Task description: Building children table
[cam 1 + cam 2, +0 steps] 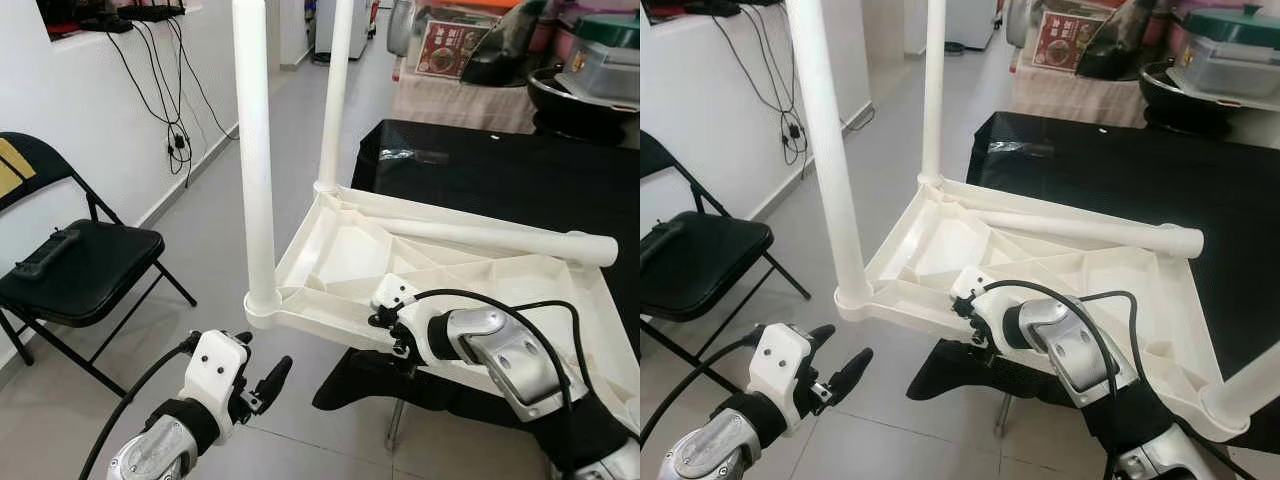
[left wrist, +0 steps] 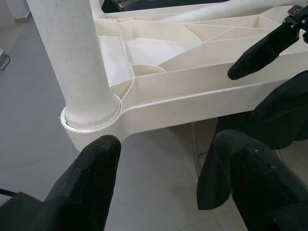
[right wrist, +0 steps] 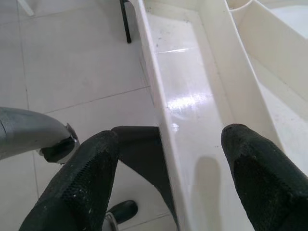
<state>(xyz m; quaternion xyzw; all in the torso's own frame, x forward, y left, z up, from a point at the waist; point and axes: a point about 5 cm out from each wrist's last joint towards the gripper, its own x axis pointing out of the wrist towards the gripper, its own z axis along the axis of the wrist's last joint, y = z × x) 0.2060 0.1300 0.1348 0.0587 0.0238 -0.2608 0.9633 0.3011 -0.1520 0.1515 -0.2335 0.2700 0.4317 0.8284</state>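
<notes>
Astride the upturned tabletop (image 1: 440, 270) rim, right gripper (image 3: 166, 178) fingers spread; left gripper (image 2: 163, 178) below its corner leg (image 1: 255, 150), spread. I'd grip squarely before lifting.

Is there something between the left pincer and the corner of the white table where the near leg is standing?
Nothing visible is in the way. The left pincer, fingers open, hangs just below and in front of the table top's corner socket holding the near leg, with bare floor between them. The right pincer sits on the same edge, further along.

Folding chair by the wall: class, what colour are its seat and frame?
Black, both seat and frame of the folding chair; clearest in the left eye view.
</notes>
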